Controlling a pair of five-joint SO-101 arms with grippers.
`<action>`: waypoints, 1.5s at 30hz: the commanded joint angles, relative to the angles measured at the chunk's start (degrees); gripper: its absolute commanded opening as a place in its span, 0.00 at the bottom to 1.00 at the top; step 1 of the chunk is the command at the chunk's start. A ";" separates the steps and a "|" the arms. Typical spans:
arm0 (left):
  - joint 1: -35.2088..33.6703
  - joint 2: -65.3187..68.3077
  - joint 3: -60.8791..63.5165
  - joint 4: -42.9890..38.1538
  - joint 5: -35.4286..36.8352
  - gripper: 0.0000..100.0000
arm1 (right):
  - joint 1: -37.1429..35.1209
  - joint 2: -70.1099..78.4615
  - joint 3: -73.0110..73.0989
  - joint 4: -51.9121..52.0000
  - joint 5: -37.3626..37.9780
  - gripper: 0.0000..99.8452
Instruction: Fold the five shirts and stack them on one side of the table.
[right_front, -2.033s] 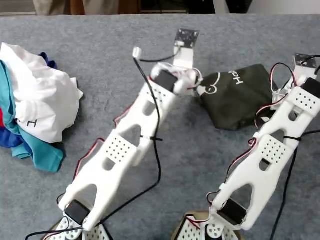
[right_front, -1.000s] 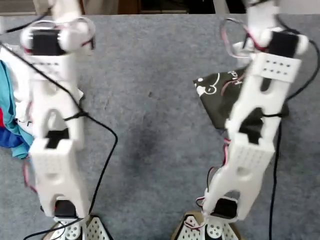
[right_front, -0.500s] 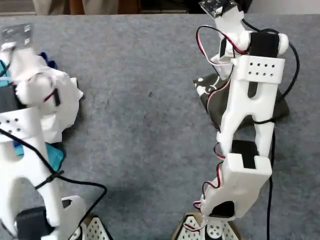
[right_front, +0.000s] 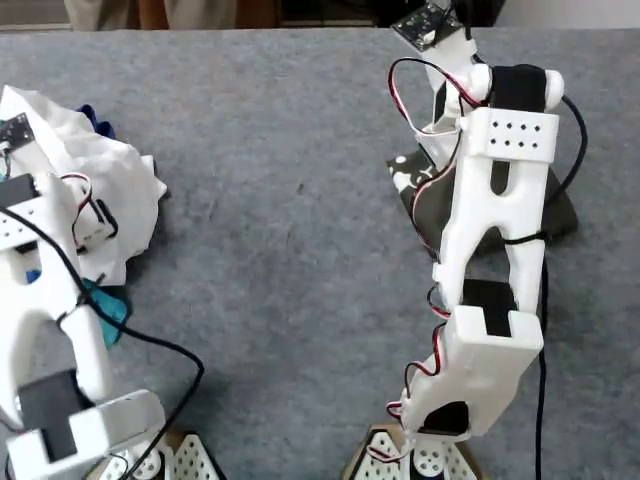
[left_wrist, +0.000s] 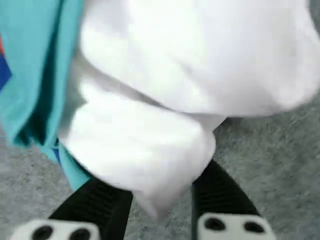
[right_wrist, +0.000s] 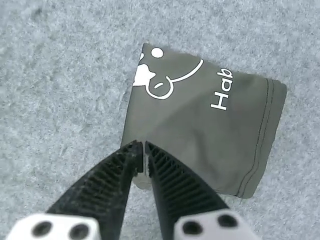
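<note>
A crumpled pile lies at the table's left edge, with a white shirt (right_front: 105, 180) on top and a teal shirt (right_front: 108, 308) and a blue one (right_front: 96, 119) under it. My left gripper (left_wrist: 161, 189) is down in this pile, open, with a fold of the white shirt (left_wrist: 150, 150) lying between its black fingers (left_wrist: 97, 202); the teal shirt (left_wrist: 40, 75) lies beside it. A folded dark olive shirt (right_wrist: 200, 125) with white print lies at the right. My right gripper (right_wrist: 140, 146) hangs shut above its near edge, holding nothing.
The raised right arm (right_front: 500, 150) hides much of the dark shirt (right_front: 420, 200) in the high view. Grey cloth covers the table (right_front: 280, 200), and a broad bare stretch lies between the two arms. Cables trail from both arms.
The left arm swung from the table's middle to the pile at the left and came down onto the white shirt. The right arm lifted up over the dark shirt.
</note>
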 joint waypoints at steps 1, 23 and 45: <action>0.97 0.40 -6.77 -0.44 1.76 0.02 | -0.13 -3.03 0.04 0.26 0.62 0.03; 56.26 -17.01 -54.59 24.53 1.58 0.02 | 3.30 -3.03 0.04 0.26 0.62 0.03; 41.14 -21.32 -30.07 28.04 7.82 0.26 | 6.90 -3.47 4.53 1.85 10.02 0.11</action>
